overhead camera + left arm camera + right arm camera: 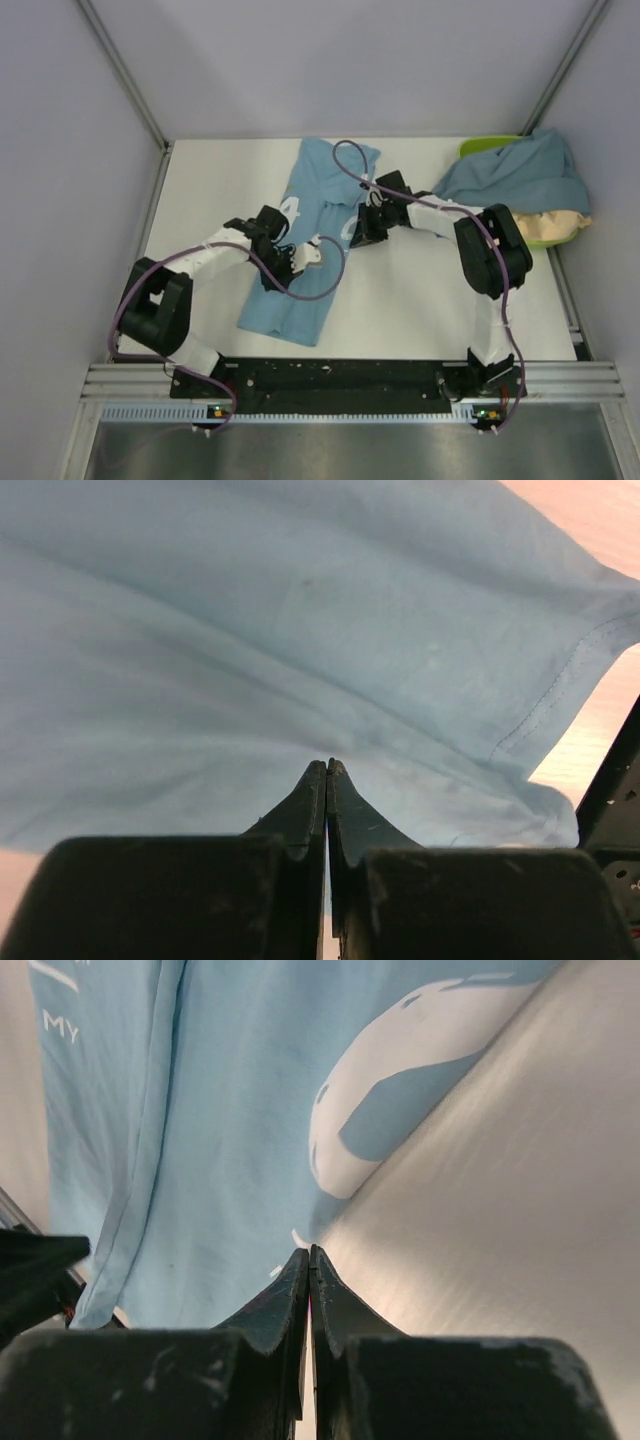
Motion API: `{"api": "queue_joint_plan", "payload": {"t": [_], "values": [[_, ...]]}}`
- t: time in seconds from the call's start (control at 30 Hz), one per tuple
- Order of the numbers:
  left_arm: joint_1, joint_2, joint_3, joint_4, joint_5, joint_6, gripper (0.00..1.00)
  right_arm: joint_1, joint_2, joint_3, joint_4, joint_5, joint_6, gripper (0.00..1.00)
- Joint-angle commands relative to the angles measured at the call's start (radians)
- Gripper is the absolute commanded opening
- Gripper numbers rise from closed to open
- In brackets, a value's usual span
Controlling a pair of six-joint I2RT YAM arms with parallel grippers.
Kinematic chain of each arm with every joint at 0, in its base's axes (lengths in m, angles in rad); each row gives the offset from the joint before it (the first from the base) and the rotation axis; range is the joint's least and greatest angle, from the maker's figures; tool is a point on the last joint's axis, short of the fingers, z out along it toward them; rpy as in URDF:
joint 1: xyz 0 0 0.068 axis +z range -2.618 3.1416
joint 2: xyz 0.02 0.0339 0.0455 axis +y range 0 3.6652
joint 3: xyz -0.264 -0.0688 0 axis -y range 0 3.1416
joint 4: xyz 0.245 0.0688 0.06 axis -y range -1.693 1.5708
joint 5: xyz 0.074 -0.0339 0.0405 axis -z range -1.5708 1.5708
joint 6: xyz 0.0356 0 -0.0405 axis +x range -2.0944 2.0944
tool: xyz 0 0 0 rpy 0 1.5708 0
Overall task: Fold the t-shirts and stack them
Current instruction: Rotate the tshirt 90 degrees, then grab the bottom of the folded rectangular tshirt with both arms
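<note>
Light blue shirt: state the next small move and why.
Probably open both tools and move them to the shirt's right edge. The left tool and right tool seem shut over the light blue shirt, which lies flat on the table; grasping it starts the fold.

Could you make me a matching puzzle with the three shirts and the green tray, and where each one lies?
1 sky-blue shirt
2 slate-blue shirt
3 beige shirt
4 green tray

A under another shirt, right edge
B laid out mid-table
C far right corner, mostly covered
D heaped on top of the tray

Pairs: 1-B, 2-D, 3-A, 4-C
</note>
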Motion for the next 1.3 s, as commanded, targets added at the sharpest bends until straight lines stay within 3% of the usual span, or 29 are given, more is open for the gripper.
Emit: {"api": "queue_joint_plan", "payload": {"t": [0.0, 0.03, 0.13, 0.3, 0.53, 0.63, 0.67, 0.7, 0.77, 0.9, 1.0, 1.03, 1.1, 1.13, 1.2, 1.27], "values": [[-0.133, 0.021, -0.059, 0.048, -0.022, -0.016, 0.00, -0.090, 0.032, 0.104, -0.004, 0.043, 0.015, 0.00], [-0.165, 0.027, -0.071, 0.044, -0.019, -0.014, 0.00, -0.118, 0.053, 0.130, -0.003, 0.046, 0.028, 0.02], [-0.246, 0.062, -0.081, 0.019, 0.001, -0.013, 0.00, -0.187, 0.117, 0.247, -0.004, 0.067, 0.054, 0.25], [-0.372, 0.111, -0.047, -0.013, 0.096, -0.007, 0.01, -0.232, 0.238, 0.454, 0.000, 0.024, 0.103, 0.46], [-0.418, 0.066, 0.111, -0.247, 0.227, 0.082, 0.23, -0.239, 0.521, 0.750, 0.010, -0.031, 0.273, 0.48], [-0.412, -0.039, 0.128, -0.278, 0.196, 0.086, 0.32, -0.239, 0.608, 0.840, 0.016, -0.031, 0.345, 0.41], [-0.401, -0.068, 0.120, -0.269, 0.180, 0.078, 0.37, -0.239, 0.625, 0.863, 0.028, -0.043, 0.368, 0.33], [-0.389, -0.100, 0.111, -0.260, 0.158, 0.073, 0.41, -0.242, 0.639, 0.882, 0.055, -0.057, 0.391, 0.18], [-0.343, -0.128, 0.091, -0.252, 0.111, 0.063, 0.44, -0.244, 0.656, 0.903, 0.121, -0.069, 0.429, 0.00], [-0.214, -0.160, 0.050, -0.191, 0.011, 0.015, 0.49, -0.287, 0.740, 1.067, 0.158, -0.066, 0.483, 0.00], [-0.177, -0.160, 0.018, -0.084, -0.075, -0.055, 0.56, -0.322, 0.843, 1.216, 0.221, -0.087, 0.534, 0.00], [-0.177, -0.145, 0.016, -0.077, -0.074, -0.054, 0.58, -0.331, 0.868, 1.250, 0.259, -0.117, 0.558, 0.02], [-0.179, -0.111, 0.015, -0.061, -0.037, -0.054, 0.60, -0.351, 0.879, 1.278, 0.275, -0.160, 0.565, 0.33], [-0.179, -0.094, 0.013, -0.053, -0.020, -0.048, 0.60, -0.357, 0.847, 1.255, 0.274, -0.181, 0.537, 0.43], [-0.179, -0.080, -0.010, -0.013, -0.032, -0.030, 0.61, -0.371, 0.723, 1.099, 0.272, -0.206, 0.442, 0.59], [-0.171, -0.092, -0.059, 0.042, -0.057, 0.009, 0.62, -0.379, 0.543, 0.891, 0.284, -0.213, 0.311, 0.64]]}}
